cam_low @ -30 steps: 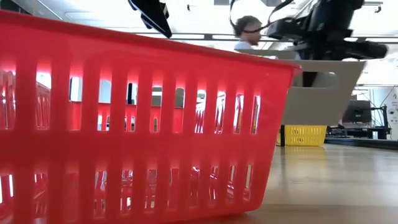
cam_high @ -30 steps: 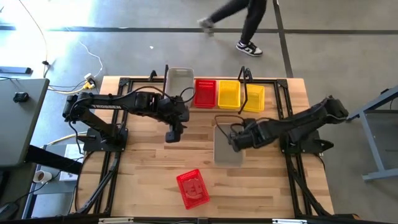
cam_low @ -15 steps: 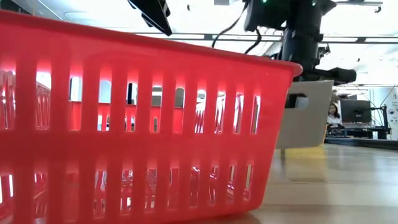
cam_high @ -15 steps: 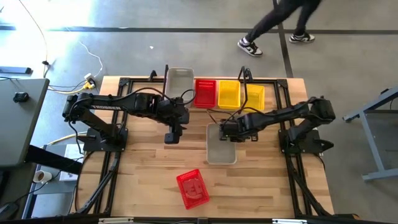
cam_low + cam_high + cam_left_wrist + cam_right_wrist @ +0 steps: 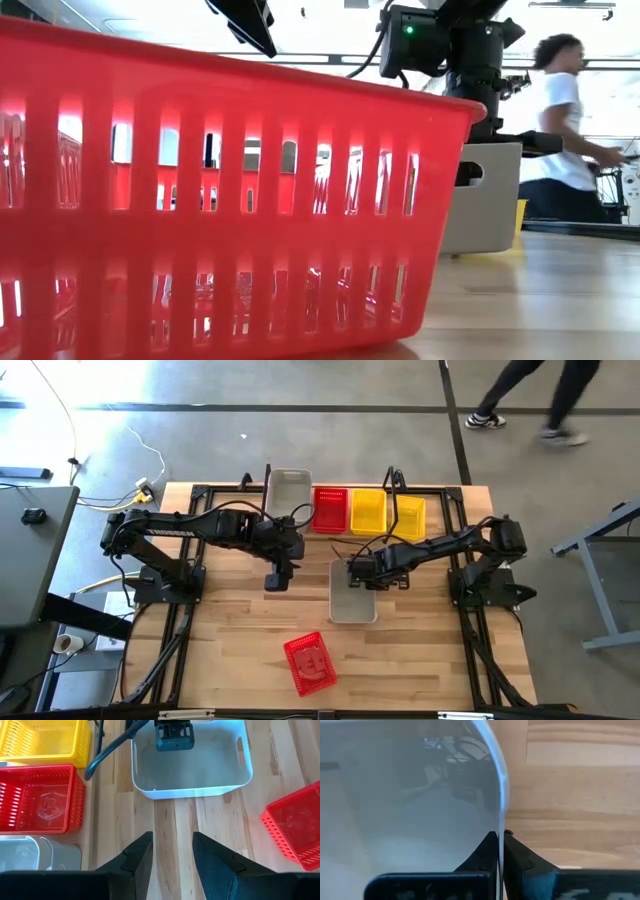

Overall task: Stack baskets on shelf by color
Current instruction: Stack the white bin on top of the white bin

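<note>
- Grey concrete floor surrounds the wooden desk; a person walks past beyond it.
- Baskets: two red, one on the shelf and one loose near the front; two yellow; two clear-grey, one at the shelf's left end.
- Right tool is clamped on the second clear-grey basket's rim at mid-desk.
- Left tool hangs with its fingers apart, holding nothing.
- The second yellow basket is partly hidden by the shelf's rods.
</note>
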